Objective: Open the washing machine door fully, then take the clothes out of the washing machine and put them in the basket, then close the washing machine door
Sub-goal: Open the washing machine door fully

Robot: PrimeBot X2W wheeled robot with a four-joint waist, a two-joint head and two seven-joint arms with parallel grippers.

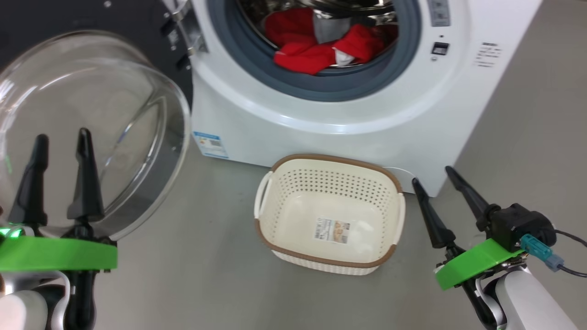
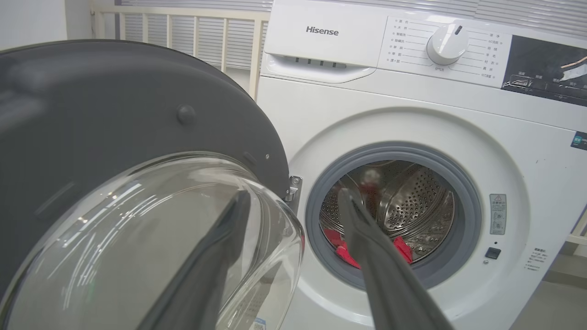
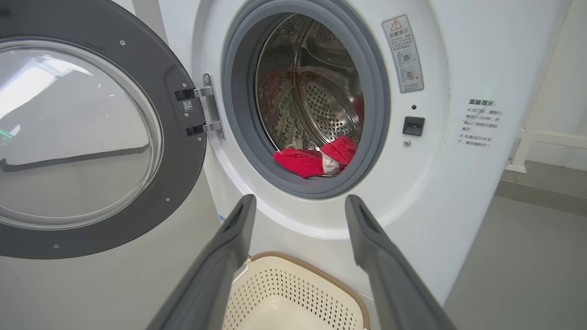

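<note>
Door step is looking done: the washing machine door is hanging swung wide on its hinge, left of the washing machine. The clothes are lying in the drum, at its front lip. None are sitting in the basket, which is waiting on the floor just in front of the machine. Left tool is hovering by the door glass, fingers spread wide, gripping nothing. Right tool is hanging beside the basket, likewise wide and empty. Unloading and closing are remaining.

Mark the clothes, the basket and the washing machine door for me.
clothes [image 1: 302, 59]: head view, red garment's front fold
basket [image 1: 335, 183]: head view, perforated back wall
washing machine door [image 3: 181, 160]: right wrist view, dark rim
</note>
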